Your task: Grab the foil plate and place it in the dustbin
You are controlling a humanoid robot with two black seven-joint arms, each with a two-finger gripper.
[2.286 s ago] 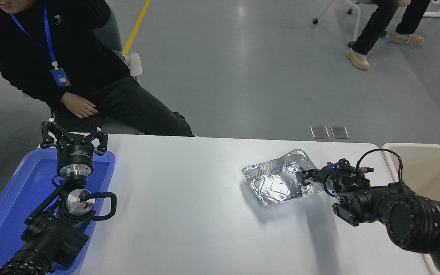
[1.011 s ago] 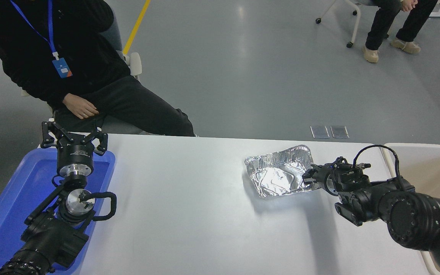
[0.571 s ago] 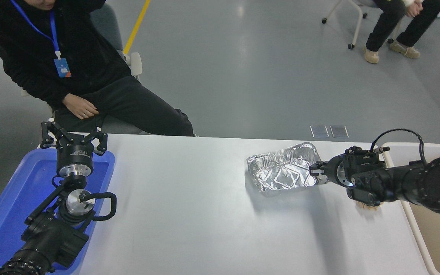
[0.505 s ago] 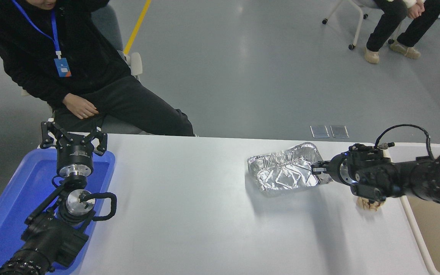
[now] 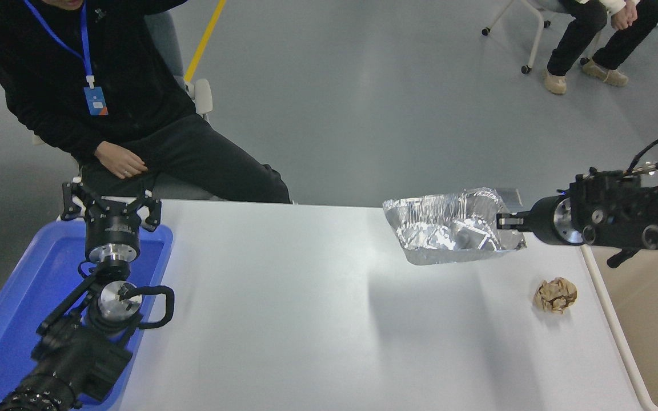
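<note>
Right hand (image 5: 506, 221) (clamped tight) pinches foil plate (image 5: 449, 228) rim aloft.

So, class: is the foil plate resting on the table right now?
No, the right end effector holds the foil plate above the table.

White table (image 5: 283, 319), crumpled tan paper ball (image 5: 555, 294) near right edge

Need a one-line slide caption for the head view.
Right end effector holds the foil plate lifted above the table, beside the dustbin.
</note>
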